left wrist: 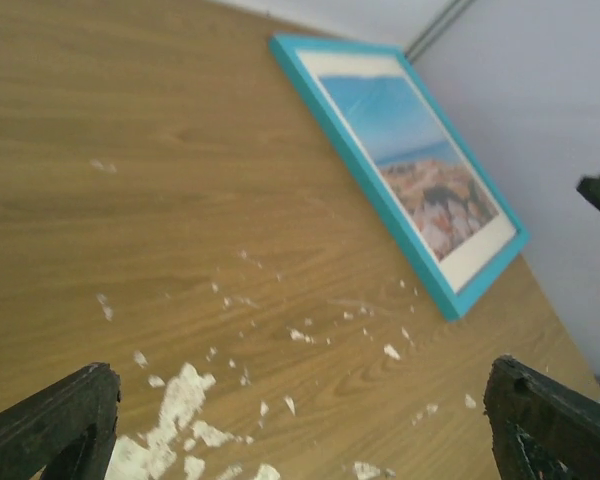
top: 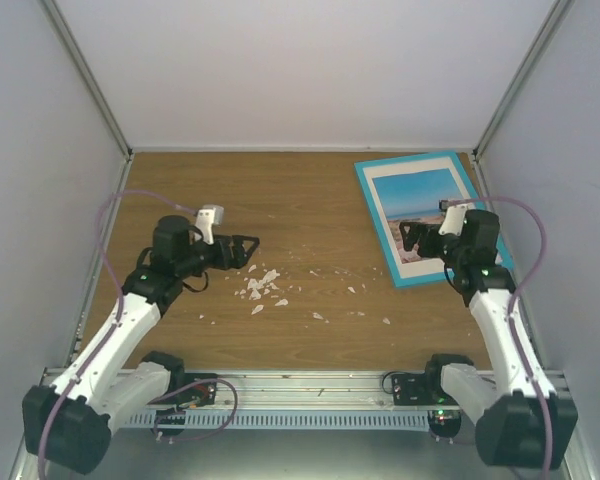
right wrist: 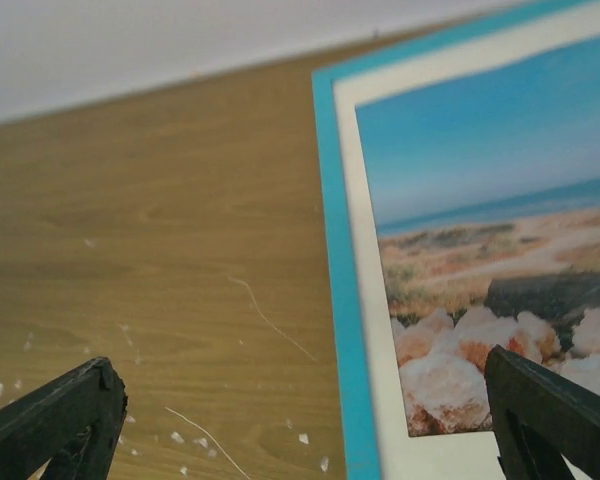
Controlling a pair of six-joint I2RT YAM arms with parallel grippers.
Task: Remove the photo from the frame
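The frame (top: pixel 410 159), turquoise side up, lies flat at the table's far right corner. Inside it, a white mat (top: pixel 400 262) borders the photo (top: pixel 415 195) of blue sky, sea and pale rocks. My right gripper (top: pixel 407 238) hovers open over the frame's near left part, holding nothing. In the right wrist view its dark fingers (right wrist: pixel 55 415) straddle the frame's left edge (right wrist: pixel 335 250) and the photo's lower corner (right wrist: pixel 450 380). My left gripper (top: pixel 252 250) is open over mid-table, well left of the frame. The left wrist view shows the frame (left wrist: pixel 372 185) and photo (left wrist: pixel 420 160) far ahead.
White flakes (top: pixel 260 290) litter the wooden table (top: pixel 280 200) just ahead of the left gripper, seen close in the left wrist view (left wrist: pixel 180 400). Pale enclosure walls (top: pixel 280 70) close the back and both sides. The frame's right edge lies against the right wall.
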